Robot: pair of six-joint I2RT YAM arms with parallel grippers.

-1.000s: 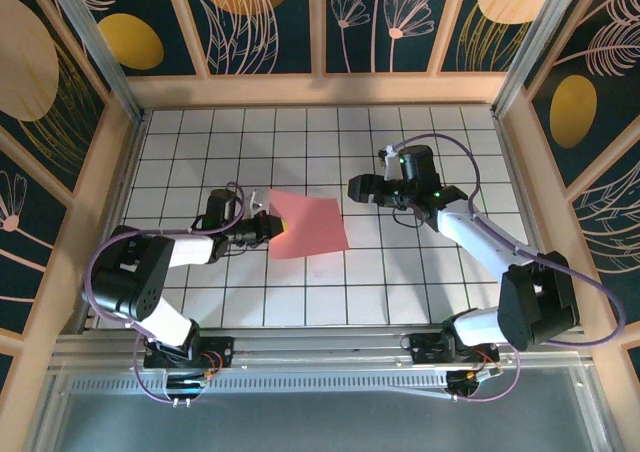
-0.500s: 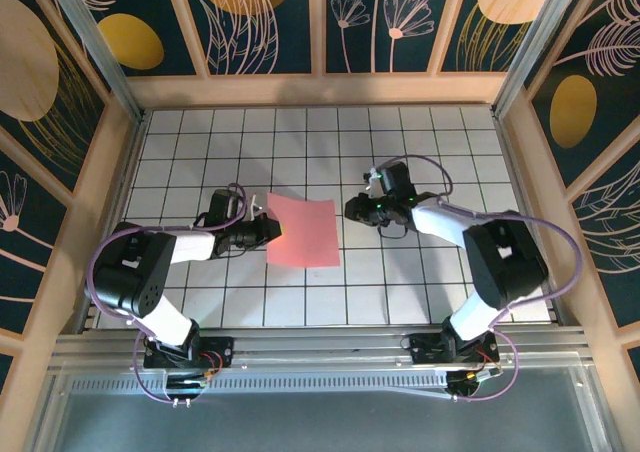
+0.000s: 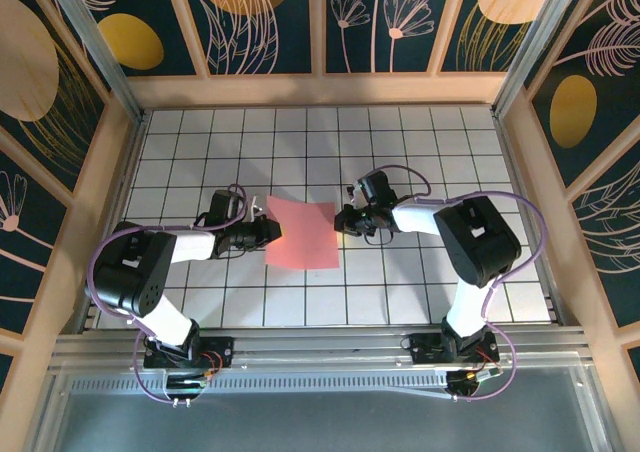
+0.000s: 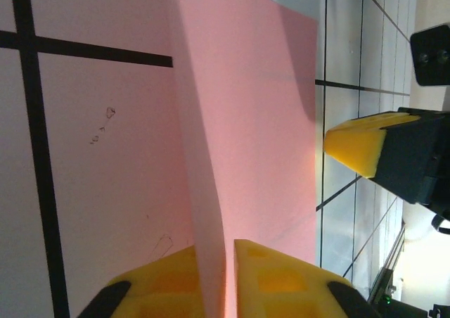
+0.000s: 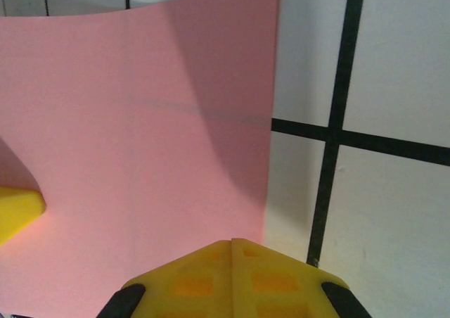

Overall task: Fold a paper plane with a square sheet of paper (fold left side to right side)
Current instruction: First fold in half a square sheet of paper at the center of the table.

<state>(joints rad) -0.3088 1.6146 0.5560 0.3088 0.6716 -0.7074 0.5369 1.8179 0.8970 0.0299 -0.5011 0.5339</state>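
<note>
Where pinched, the smooth pink sheet [image 4: 246, 121] buckles.

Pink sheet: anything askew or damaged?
No tear or spill. The square sheet of paper sits slightly skewed to the tile grid, and its left edge is pulled up into a ridge, pinched in the left gripper; the rest bows rather than lying flat.

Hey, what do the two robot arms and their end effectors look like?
The left arm and right arm have white links, bulky black joints and purple cables. The left end effector and right end effector have black bodies and yellow wedge-shaped fingers.
</note>
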